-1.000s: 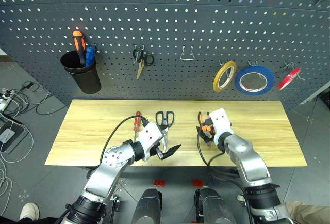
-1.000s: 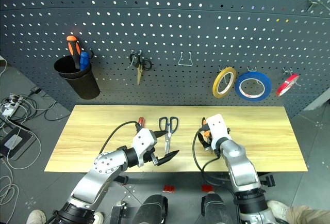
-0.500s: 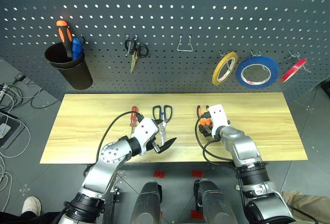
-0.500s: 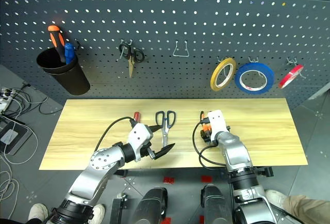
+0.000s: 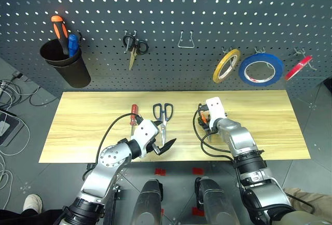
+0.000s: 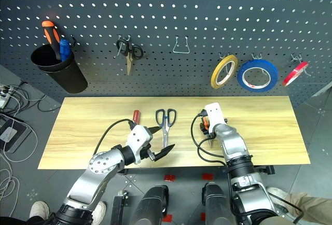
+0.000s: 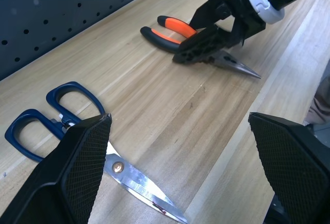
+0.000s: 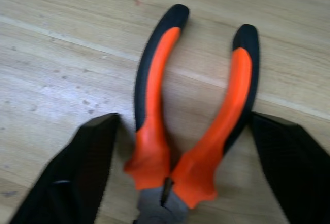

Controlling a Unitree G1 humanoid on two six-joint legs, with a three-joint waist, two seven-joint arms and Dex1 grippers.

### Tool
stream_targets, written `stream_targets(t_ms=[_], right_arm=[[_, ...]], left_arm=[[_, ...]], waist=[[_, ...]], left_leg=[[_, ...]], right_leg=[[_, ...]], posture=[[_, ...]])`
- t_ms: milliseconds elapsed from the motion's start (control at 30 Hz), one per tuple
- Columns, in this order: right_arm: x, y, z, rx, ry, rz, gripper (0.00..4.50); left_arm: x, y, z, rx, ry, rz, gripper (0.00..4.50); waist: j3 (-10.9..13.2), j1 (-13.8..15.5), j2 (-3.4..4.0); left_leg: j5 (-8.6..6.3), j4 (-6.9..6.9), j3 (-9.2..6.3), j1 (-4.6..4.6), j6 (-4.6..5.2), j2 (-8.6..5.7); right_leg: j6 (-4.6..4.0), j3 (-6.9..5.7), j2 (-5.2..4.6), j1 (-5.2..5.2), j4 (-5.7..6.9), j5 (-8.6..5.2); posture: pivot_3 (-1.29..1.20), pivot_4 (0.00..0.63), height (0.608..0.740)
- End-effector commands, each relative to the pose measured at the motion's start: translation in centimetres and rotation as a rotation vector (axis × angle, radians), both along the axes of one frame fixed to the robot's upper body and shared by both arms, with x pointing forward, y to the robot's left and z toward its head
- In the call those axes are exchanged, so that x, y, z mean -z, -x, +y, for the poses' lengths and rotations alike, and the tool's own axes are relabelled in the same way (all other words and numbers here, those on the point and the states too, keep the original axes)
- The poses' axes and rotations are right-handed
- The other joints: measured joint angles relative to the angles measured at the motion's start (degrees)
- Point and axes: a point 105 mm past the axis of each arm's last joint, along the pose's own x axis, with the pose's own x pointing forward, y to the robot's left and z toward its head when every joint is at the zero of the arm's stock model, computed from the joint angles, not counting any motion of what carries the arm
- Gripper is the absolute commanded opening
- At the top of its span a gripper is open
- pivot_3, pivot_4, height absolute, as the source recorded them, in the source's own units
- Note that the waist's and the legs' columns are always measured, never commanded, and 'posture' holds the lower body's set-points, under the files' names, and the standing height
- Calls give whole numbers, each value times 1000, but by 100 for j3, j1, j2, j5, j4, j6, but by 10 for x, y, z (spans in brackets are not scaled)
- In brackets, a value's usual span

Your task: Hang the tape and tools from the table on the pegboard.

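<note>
Tape hung, three tools left on the counter.

The tape (image 5: 226, 65) hangs on the pegboard (image 5: 171, 23); the screwdriver (image 5: 133, 117), scissors (image 5: 163, 121) and pliers (image 8: 191, 131) lie on the counter (image 5: 83, 126). The right hand (image 8: 180, 182) straddles the pliers' handles, fingers apart, not yet gripping, a closeness the head views hide. The left hand (image 7: 180, 172), wide open and empty, hovers by the scissors' blades.

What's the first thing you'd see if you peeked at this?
Probably the pliers with bright orange handles lying on the wooden table, with the right gripper down over them, one black finger on each side. Next, the big blue tape roll hanging on the dark pegboard behind the table.
</note>
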Motion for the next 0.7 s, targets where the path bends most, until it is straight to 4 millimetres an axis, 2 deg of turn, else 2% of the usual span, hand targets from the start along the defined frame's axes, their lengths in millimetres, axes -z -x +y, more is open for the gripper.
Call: stream_targets(t_ms=[33,100,400,567,700], right_arm=[[0,4,1,-30,11,-10,2837],[-1,5,-1,-41,23,-19,2355],[-18,17,3,-175,51,-95,2342],[-48,37,10,-294,-9,-219,2342],[-80,48,18,-297,-125,-297,2342]], left_arm=[[-9,0,0,1,11,-36,4500],[-11,-1,-1,1,14,-41,4500],[-24,-2,-11,30,60,-68,4500],[-39,14,-14,44,137,-57,4500],[-52,24,-10,2,229,-27,4500]], waist=[[6,-1,0],[9,0,0],[10,9,-1],[0,15,-4],[-26,11,-6]], left_leg=[[0,0,0,0,0,0],[0,-2,-3,0,0,1],[1,-3,-4,-6,-1,1],[2,-4,-7,-12,-4,5],[4,-4,-9,-13,-8,8]], right_leg=[[0,0,0,0,0,0],[0,-2,0,0,0,0],[0,-4,-1,-2,-4,0],[1,-7,-2,-6,-8,0],[1,-8,-4,-6,-7,0]], posture=[[179,385,740],[176,375,740],[159,325,740],[151,275,740],[157,242,740]])
